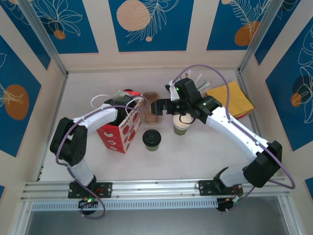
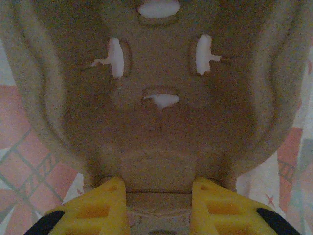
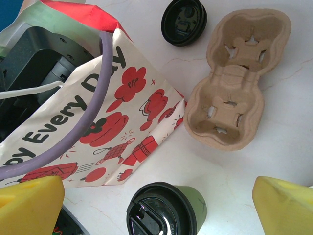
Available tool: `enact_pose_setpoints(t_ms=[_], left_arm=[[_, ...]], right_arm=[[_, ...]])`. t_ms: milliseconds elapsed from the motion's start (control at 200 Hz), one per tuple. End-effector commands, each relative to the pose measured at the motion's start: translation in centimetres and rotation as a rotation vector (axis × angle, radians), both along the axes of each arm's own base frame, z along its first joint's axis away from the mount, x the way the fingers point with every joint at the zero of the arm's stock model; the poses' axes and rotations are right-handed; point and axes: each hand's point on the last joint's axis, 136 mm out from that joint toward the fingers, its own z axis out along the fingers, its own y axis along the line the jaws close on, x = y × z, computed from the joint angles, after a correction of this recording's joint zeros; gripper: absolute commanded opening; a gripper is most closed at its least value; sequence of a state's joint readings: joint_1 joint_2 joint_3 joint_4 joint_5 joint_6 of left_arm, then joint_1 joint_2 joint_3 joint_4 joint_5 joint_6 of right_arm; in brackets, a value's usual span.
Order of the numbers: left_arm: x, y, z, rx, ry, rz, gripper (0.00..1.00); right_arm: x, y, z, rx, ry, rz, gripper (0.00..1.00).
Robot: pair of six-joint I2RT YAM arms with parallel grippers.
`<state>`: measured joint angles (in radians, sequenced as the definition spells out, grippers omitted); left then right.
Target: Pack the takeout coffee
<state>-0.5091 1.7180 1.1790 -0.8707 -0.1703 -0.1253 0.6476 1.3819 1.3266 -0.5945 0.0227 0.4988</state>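
Right tool (image 3: 157,204) spread wide, takeout coffee (image 3: 164,215) beside paper bag (image 3: 122,112), cup carrier (image 3: 230,98) near

Top camera: high above near edge of counter (image 1: 195,161), tilted down, whole scene small. Right wrist camera – mid-height, facing down; shares paper bag (image 3: 132,112), lidded cup (image 3: 164,210) and pulp carrier (image 3: 234,83) with top view. Left wrist camera – nose-close to pulp tray (image 2: 161,147), bag print at edges.

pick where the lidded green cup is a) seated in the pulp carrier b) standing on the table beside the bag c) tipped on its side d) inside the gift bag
b: the lidded green cup stands upright on the table beside the gift bag.
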Motion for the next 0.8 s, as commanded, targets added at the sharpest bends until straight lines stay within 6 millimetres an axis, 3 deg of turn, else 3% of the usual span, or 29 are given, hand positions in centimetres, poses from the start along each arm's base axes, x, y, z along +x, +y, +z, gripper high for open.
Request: enact_pose_setpoints(t_ms=[0, 795], left_arm=[[-1.78, 1.19, -1.94, 0.067, 0.083, 0.010, 0.27], [-1.81, 1.31, -2.21, 0.072, 0.086, 0.015, 0.26]], right_arm=[[-0.34, -0.61, 0.26, 0.002, -0.002, -0.012, 0.99], [-0.41, -0.65, 0.25, 0.000, -0.001, -0.011, 0.99]])
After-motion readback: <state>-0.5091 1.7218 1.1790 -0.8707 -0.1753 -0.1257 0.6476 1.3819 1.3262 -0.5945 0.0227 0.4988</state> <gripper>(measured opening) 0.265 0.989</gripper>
